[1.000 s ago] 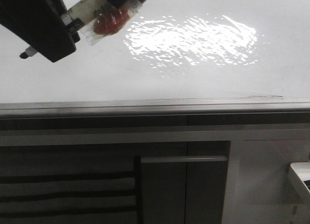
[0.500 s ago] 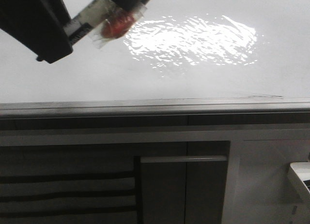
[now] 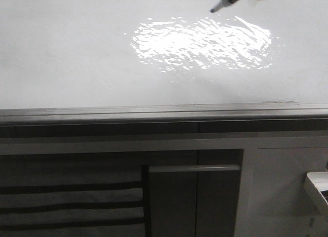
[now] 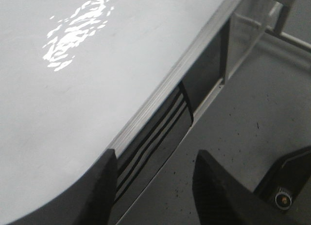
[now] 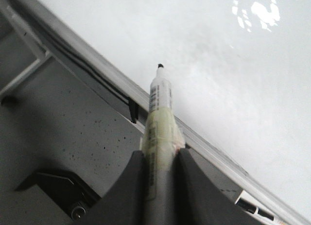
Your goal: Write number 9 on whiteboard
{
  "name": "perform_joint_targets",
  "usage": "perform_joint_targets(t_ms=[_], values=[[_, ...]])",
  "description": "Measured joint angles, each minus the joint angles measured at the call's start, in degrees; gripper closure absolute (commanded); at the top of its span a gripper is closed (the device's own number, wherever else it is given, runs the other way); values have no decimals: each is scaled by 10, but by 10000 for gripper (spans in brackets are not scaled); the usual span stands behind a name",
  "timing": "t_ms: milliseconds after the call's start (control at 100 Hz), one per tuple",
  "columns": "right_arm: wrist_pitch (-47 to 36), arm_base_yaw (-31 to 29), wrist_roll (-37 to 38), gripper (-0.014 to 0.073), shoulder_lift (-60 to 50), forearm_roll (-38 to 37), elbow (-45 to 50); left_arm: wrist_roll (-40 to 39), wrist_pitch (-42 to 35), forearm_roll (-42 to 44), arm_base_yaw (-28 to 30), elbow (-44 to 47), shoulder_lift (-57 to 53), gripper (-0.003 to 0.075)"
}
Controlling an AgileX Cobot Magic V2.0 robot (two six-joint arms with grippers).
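Note:
The whiteboard [image 3: 77, 68] is glossy white-grey, with a bright rippled glare patch [image 3: 200, 42] and a grey metal edge strip [image 3: 154, 114]. I see no number 9 or any other marker stroke on it. My right gripper [image 5: 161, 154] is shut on a marker [image 5: 159, 103] wrapped in clear tape, whose black tip points at the board [image 5: 233, 64]. In the front view only the marker's tip end [image 3: 225, 1] shows, at the top right just above the glare. My left gripper [image 4: 155, 159] is open and empty, beside the board's edge [image 4: 160, 89] and over the floor.
Dark cabinet fronts [image 3: 195, 196] with a pale bar handle [image 3: 195, 168] run below the board's edge. A white object [image 3: 318, 188] sits at the right edge. Speckled grey floor [image 4: 243, 113] lies beside the board, and a dark fixture [image 4: 284, 186] is near my left gripper.
The dark gripper and taped marker that filled the top left of the front view have left it. Now only the marker tip shows, at the top right.

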Motion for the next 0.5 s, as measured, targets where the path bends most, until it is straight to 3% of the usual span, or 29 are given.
perform_joint_targets(t_ms=[240, 360, 500], values=[[-149, -21, 19, 638, -51, 33, 133, -21, -114, -18, 28, 101, -68, 386], [-165, -31, 48, 638, -40, 38, 132, -22, -130, -19, 28, 106, -71, 386], [-117, -76, 79, 638, -2, 48, 71, -23, -134, -20, 28, 108, -71, 386]])
